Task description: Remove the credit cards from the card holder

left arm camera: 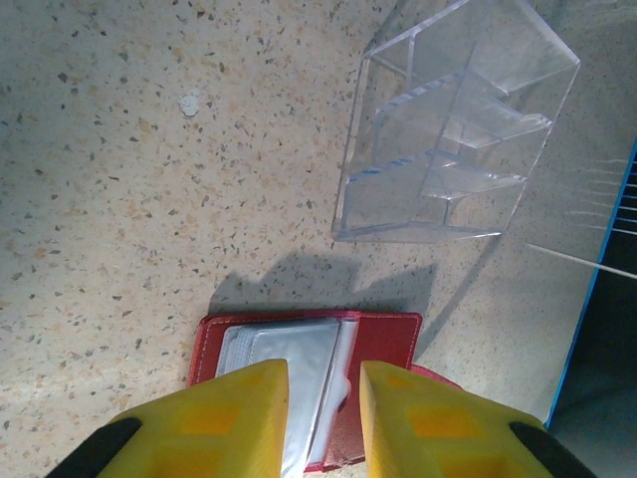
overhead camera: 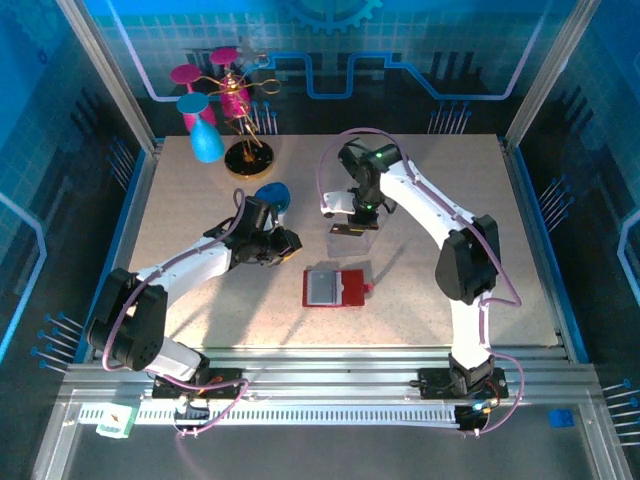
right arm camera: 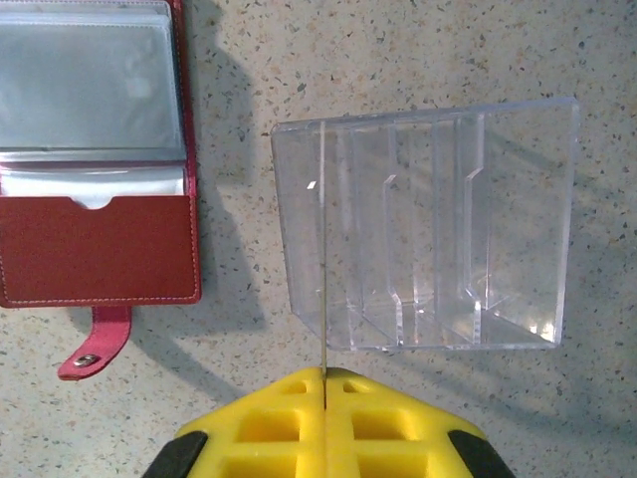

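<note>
Robot lab cell: aluminium frame, blue printed walls.

The table has a pale beige top flecked with dark and light specks, with a blue strip along each side. Silver metal posts rise at its far corners, and ribbed metal rails run along the near edge. Behind and at both sides stand glowing blue walls, marked with a grid, lighter line patterns and part of a gear outline. Light from above throws soft grey shadows on the table top.
</note>
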You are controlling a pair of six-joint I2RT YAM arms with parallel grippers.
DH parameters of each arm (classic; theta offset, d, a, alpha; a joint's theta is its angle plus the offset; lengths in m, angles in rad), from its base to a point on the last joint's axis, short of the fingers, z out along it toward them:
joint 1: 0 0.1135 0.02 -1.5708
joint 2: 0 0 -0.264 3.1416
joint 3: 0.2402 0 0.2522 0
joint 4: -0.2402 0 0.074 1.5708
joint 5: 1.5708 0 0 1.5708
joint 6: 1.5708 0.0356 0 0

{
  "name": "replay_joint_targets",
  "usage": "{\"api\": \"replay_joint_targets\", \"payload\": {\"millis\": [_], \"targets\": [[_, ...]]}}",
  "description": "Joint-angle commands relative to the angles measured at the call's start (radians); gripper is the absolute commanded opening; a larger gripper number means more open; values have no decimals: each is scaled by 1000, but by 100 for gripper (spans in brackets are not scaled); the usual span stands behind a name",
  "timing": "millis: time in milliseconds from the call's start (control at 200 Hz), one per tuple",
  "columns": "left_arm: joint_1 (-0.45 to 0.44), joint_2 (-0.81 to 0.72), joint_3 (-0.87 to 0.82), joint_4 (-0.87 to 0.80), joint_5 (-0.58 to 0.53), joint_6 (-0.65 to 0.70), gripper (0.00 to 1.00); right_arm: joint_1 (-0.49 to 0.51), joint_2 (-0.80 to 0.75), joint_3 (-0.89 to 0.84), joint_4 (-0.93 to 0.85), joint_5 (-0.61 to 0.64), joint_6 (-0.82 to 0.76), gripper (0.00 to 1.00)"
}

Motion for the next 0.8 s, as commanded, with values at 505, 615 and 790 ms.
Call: {"api": "replay_joint_targets", "payload": {"millis": [505, 615, 790], "targets": [[30, -26, -31, 52, 23, -50, 26, -2, 154, 77, -60, -31, -17, 0], [33, -20, -33, 57, 29, -50, 26, 3, 159, 88, -55, -41, -8, 0], [32, -16, -38, 60, 33, -52, 26, 8, 175, 113, -56, -49, 8, 0]]}}
